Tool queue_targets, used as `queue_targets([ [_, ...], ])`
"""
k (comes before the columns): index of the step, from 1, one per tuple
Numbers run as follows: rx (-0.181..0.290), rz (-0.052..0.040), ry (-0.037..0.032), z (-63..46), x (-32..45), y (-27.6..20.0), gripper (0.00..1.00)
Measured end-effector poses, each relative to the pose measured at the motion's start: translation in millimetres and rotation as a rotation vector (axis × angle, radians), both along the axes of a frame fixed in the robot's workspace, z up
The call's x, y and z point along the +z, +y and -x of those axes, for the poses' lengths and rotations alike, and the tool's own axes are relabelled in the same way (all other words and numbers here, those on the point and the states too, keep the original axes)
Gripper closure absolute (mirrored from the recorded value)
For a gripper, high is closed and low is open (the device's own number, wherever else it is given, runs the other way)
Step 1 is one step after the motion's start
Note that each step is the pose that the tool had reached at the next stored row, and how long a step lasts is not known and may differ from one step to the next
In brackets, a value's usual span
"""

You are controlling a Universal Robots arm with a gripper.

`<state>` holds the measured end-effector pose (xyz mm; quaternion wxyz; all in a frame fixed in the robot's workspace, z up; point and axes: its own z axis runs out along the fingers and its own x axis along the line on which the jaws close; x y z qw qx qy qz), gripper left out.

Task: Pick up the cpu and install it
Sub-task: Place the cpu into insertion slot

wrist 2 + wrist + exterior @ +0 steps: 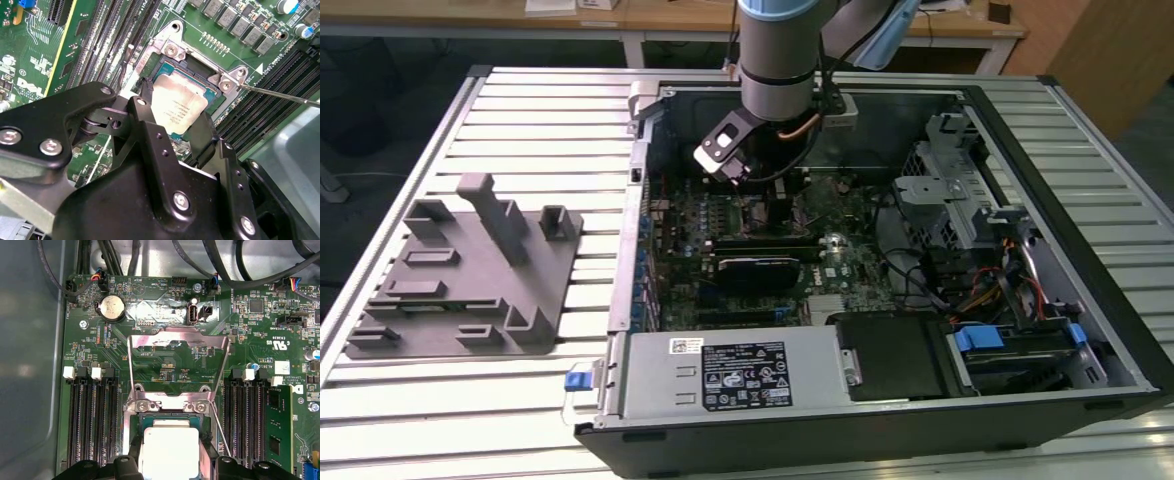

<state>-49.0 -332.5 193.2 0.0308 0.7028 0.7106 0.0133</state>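
From the exterior view's left I have the grey plastic fixture block with upright posts (460,275) lying on the slatted aluminium table (534,110), well apart from the black, open computer case (881,435). Inside the case lies the green motherboard (854,265), with a grey metal power supply box (720,375) along the near wall and a metal drive cage (961,190) toward the exterior view's right. The pale blue and grey robot arm (781,50) reaches down into the case, and its wrist hides the socket from that camera, so I go by both wrist views. There the small square cpu with a shiny silver top (179,111) sits within the black socket with a metal frame (172,50), whose metal load plate (177,340) is swung up. One edge of the chip is covered by the black gripper (173,107), and I cannot tell whether the chip is fully seated. The fingers (150,130) press in on two opposite edges of the cpu, pinching it.
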Motion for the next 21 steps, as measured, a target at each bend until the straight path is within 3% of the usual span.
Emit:
queue_targets([
  [6, 0.000, -0.0009, -0.0007, -0.1, -0.4, 0.1, 0.47],
  [8, 0.000, -0.0008, -0.0006, -0.1, -0.5, 0.2, 0.45],
  [9, 0.000, -0.0006, -0.0004, -0.1, -0.4, 0.1, 0.40],
  [14, 0.000, 0.0001, 0.0000, 0.0, 0.2, 0.0, 0.40],
  [21, 0.000, -0.0002, -0.0002, 0.0, 10.5, 0.0, 0.40],
])
